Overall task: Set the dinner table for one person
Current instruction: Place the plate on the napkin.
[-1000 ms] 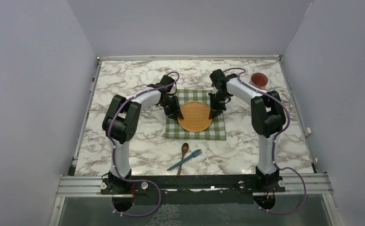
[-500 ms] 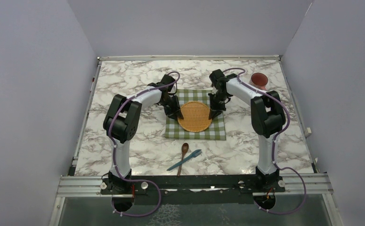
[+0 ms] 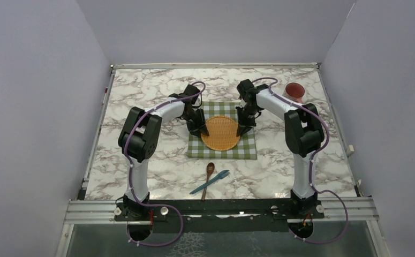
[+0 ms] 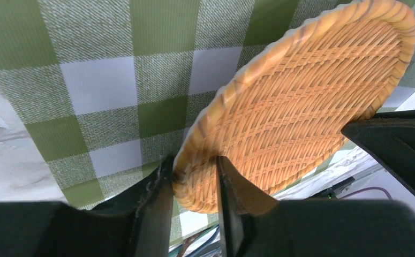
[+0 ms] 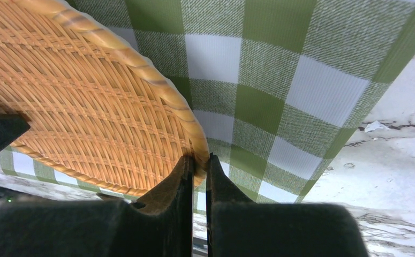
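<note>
A round wicker plate [image 3: 220, 133] lies on the green-and-white checked cloth [image 3: 248, 150] in the middle of the marble dinner table [image 3: 157, 171]. My left gripper [image 3: 198, 128] stands at the plate's left edge. In the left wrist view [image 4: 194, 176] its jaws stand partly open around the thick braided rim of the plate [image 4: 301, 96]. My right gripper [image 3: 242, 128] is at the opposite edge. Its narrow jaws [image 5: 201, 166] pinch the rim of the plate [image 5: 76, 96] over the cloth [image 5: 301, 91].
A brown wooden spoon [image 3: 209, 172] and a blue fork [image 3: 219, 176] lie crossed on the marble in front of the cloth. A red cup [image 3: 294, 91] stands at the back right, close to the right arm. A metal frame edges the table.
The plate and the right gripper have drifted very slightly to the left. The right grip stays on the rim.
</note>
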### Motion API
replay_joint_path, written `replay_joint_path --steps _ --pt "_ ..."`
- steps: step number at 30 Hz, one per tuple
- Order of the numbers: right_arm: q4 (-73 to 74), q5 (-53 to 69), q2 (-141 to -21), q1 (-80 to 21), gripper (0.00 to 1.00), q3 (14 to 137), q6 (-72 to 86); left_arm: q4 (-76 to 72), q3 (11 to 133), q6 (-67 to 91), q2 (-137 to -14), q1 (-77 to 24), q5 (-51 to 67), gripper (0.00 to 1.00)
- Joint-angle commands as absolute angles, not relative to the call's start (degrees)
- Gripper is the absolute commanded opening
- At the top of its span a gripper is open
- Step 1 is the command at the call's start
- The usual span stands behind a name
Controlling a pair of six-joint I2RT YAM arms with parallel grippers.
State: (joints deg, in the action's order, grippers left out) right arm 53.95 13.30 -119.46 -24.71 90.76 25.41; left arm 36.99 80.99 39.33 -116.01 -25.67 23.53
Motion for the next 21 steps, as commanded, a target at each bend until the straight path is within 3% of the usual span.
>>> replay_joint_path --steps 1,16,21 --pt "46.46 31.35 -118.92 -32.96 0.01 91.49 28.74 29.03 83.35 42.06 -117.66 -31.82 31.94 0.38" --pt "47.56 29.10 -117.79 -32.96 0.01 91.83 28.67 31.01 87.66 39.95 -120.44 -31.64 30.00 0.40" --pt "48.78 26.35 -117.50 -32.97 0.13 92.56 28.33 31.36 87.86 39.77 -120.42 -31.51 29.60 0.40"
